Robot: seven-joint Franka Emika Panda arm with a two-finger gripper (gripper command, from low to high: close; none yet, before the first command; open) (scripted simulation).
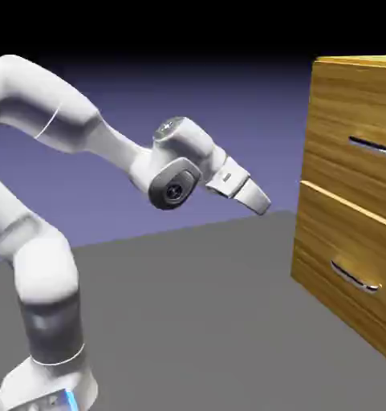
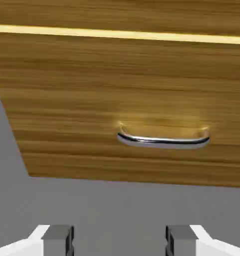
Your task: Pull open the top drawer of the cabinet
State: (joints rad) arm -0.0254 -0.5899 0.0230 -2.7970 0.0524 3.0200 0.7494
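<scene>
Step in hand, as judged: approach to the top handle; no contact with the cabinet (image 1: 364, 59).

Technique, from the hand outward:
- Hand (image 2: 120, 241): fingertips stand apart with nothing between them. It slants downward, facing the lower drawer front (image 2: 82, 95) and its curved silver handle (image 2: 164, 142). It should rise and level out before advancing, or it risks meeting the wrong handle.
- Roll: the fingertips are spaced along roughly the same direction as the curved handle's length. If the top handle runs parallel, about a quarter turn would set one finger above the bar and the other below. Going in without that turn could butt both tips against the wood.
- Closing: best done only once the bar lies well between the pads, near its middle. The pull should then run straight out from the front, steady, without twist; a slanted pull may slip or bind.

Position of the target relative to the hand:
- Top drawer (image 1: 348, 104): ahead of the hand and higher, a clear gap off, closed. In the exterior view it lies to the right.
- Straight dark bar handle (image 1: 373, 146): farther right in that view, above fingertip level; outside the hand view, which shows the seam (image 2: 120, 34) beneath the top drawer.
</scene>
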